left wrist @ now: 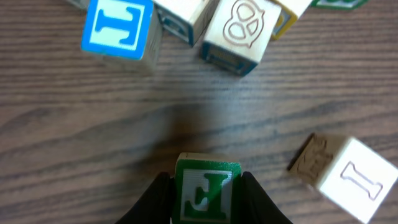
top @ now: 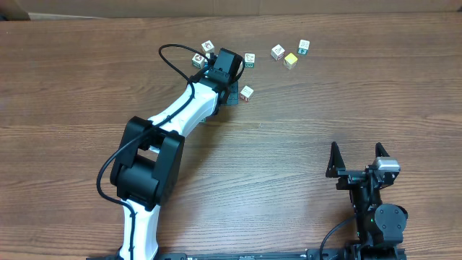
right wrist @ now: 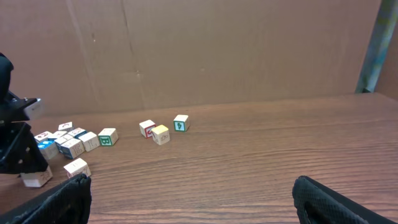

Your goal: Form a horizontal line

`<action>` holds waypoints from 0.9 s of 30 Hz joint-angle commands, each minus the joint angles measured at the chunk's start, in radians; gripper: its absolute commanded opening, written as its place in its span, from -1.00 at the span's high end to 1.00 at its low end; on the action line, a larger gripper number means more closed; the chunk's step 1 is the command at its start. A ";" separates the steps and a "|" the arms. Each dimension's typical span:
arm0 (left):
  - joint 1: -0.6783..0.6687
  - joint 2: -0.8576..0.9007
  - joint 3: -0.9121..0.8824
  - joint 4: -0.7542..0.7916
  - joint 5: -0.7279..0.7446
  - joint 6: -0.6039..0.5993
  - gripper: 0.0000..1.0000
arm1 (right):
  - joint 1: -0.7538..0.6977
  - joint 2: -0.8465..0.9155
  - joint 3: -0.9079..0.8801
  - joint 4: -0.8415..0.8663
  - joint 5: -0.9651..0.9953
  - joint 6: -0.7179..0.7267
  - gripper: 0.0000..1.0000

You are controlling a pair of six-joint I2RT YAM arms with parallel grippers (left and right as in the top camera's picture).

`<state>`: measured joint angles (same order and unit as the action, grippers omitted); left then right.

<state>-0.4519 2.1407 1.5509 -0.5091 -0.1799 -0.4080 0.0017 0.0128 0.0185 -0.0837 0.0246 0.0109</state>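
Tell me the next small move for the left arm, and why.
Probably lift the green cube straight up first. The left gripper is closed on it, and the bone cube and pretzel cube lie close by, so sliding it might knock them.

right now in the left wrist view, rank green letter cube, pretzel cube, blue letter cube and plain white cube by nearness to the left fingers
1. green letter cube, between the left fingers
2. plain white cube, lower right
3. pretzel cube, top centre, and blue letter cube, top left: too close to call
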 commanded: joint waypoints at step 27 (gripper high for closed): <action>-0.043 -0.089 0.002 -0.251 -0.074 -0.270 0.65 | 0.005 -0.010 -0.011 0.002 -0.004 -0.005 -1.00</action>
<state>-0.4850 2.0789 1.5501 -0.7567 -0.2211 -0.6544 0.0017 0.0128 0.0185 -0.0837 0.0250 0.0105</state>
